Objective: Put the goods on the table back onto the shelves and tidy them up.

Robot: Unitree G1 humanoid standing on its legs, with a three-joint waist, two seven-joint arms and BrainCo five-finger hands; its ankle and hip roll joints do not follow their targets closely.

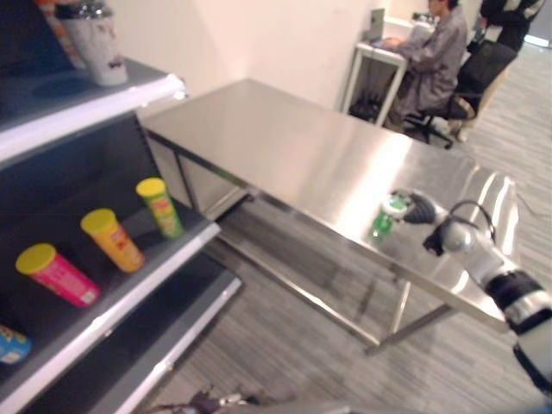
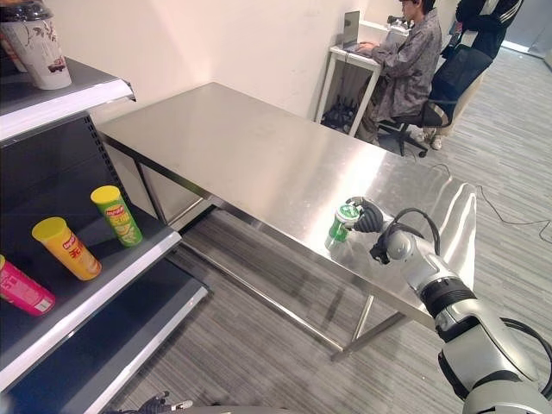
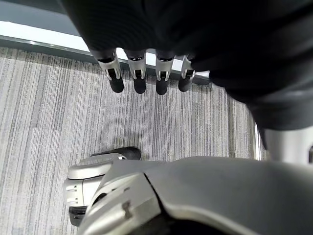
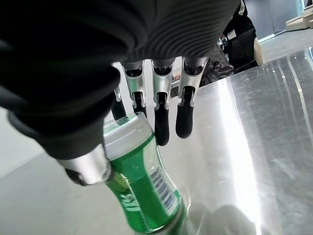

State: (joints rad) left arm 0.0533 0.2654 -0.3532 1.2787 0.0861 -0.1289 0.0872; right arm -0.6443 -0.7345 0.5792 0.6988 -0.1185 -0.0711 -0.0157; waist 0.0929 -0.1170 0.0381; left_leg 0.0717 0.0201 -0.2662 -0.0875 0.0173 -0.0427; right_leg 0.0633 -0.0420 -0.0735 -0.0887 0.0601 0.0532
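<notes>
The right hand (image 2: 369, 217) is at a green bottle with a white cap (image 2: 343, 222) that stands upright on the steel table (image 2: 259, 155), near the table's front edge. In the right wrist view the fingers (image 4: 185, 115) hang fairly straight just past the bottle's cap while the thumb (image 4: 87, 166) lies against its side — the bottle (image 4: 142, 181) sits between thumb and fingers, but a closed grip cannot be made out. From the head camera the dark back of the hand sits just to the right of the bottle, touching or nearly so.

Well away from that hand, across the table and beyond its far-left end, stands the shelf unit (image 2: 86, 285). On its middle shelf are three tilted crisp tubes with yellow lids — a green one (image 2: 118, 216), an orange one (image 2: 67, 248) and a pink one (image 2: 24, 289) — and a blue one, and on the top shelf a patterned paper cup with a dark lid (image 2: 38, 43).

The left hand (image 3: 142, 73) hangs low over the grey striped floor (image 3: 49, 117), fingers straight and empty.

Beyond the table, a seated person (image 2: 405, 65) works at a small white desk (image 2: 349, 65) and another stands beside.
</notes>
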